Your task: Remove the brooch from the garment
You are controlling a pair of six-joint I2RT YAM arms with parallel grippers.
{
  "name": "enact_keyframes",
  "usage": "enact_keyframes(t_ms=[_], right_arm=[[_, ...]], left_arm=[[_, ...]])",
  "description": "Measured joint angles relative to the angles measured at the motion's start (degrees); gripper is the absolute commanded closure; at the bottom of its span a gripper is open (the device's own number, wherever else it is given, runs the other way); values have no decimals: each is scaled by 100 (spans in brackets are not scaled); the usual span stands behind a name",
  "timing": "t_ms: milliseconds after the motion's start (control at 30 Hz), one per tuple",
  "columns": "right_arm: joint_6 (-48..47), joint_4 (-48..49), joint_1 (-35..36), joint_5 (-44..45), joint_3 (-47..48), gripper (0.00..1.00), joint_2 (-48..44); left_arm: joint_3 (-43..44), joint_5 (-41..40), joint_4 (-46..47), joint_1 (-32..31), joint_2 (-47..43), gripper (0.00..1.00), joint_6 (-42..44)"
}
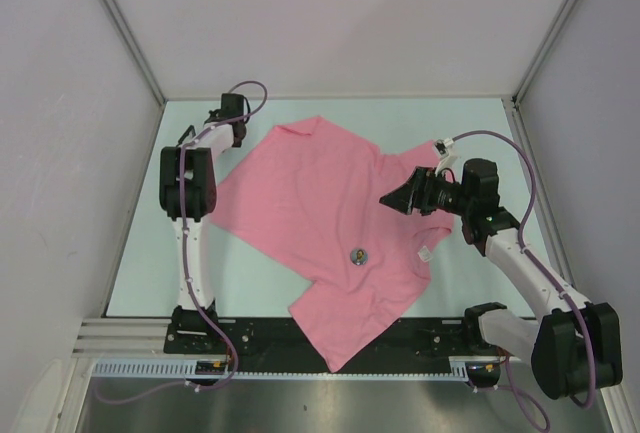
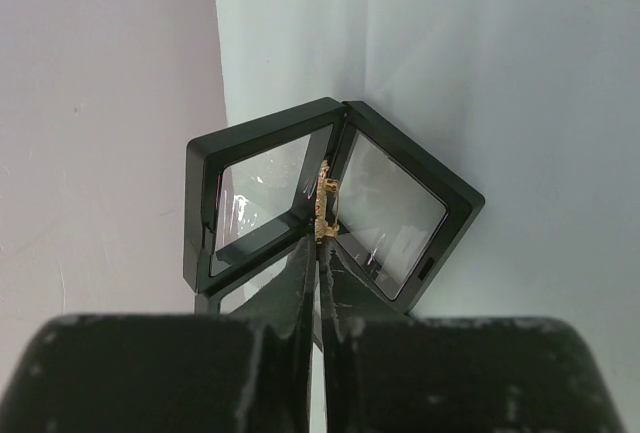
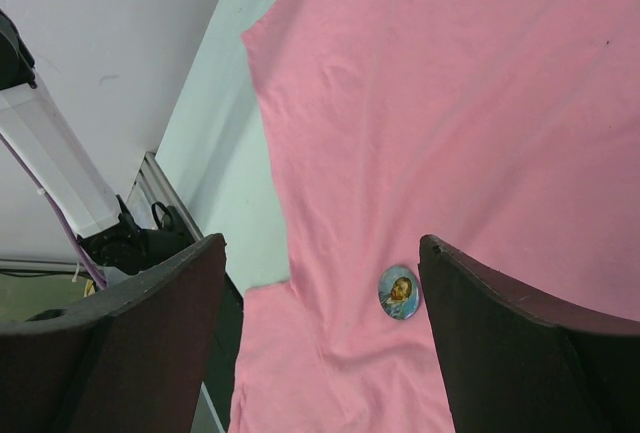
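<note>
Right wrist view frames the brooch (image 3: 399,292), pinned on the garment (image 3: 450,103), between the fingers of the wide-open, empty right end effector (image 3: 322,244). This looks like the placing step. Next the left end effector must leave its gold brooch in the box. The left end effector (image 2: 320,253) is shut, its tips at a black box (image 2: 262,128).
</note>
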Motion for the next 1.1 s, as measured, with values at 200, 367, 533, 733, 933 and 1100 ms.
enact_keyframes(t_ms=[200, 367, 533, 733, 933, 1100], right_arm=[[0, 0, 0, -2, 0, 18, 0], [0, 0, 0, -11, 0, 18, 0], [0, 0, 0, -13, 0, 18, 0], [-2, 0, 0, -15, 0, 18, 0], [-2, 0, 0, -13, 0, 18, 2], [-2, 0, 0, -15, 0, 18, 13]], left_arm=[[0, 13, -9, 9, 2, 95, 0], [0, 48, -33, 22, 2, 94, -9], [0, 103, -48, 35, 35, 94, -55], [0, 114, -87, 37, 140, 84, -101], [0, 127, -129, 37, 146, 71, -146], [0, 184, -205, 37, 146, 67, -232]])
